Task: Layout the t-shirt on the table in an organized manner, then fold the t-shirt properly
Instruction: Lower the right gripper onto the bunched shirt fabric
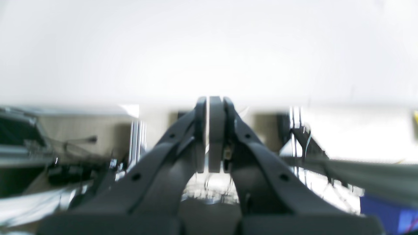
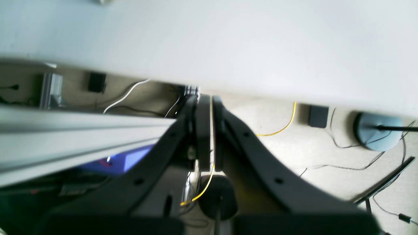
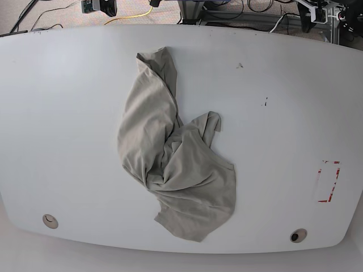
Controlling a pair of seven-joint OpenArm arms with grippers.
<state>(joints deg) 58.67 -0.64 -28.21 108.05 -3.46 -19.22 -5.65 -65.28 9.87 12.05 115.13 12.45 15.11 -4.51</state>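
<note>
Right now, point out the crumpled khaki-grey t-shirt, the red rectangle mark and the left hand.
crumpled khaki-grey cotton t-shirt point(image 3: 181, 170): base view, middle of the bunched fabric.
red-outlined rectangle mark point(image 3: 328, 182): base view, on its outline, table's right side.
left hand point(image 1: 208, 133): left wrist view, between the shut fingertips.

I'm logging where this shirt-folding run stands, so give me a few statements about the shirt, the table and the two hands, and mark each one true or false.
1. The t-shirt lies crumpled in a heap. True.
2. The t-shirt is already folded into a neat rectangle. False: it is twisted and bunched, not yet laid out.
3. The left hand is shut with nothing in it. True.
4. The right hand grips the t-shirt. False: it is shut and empty, off the table edge.
5. A red-outlined rectangle marks the table, apart from the t-shirt. True.
</note>
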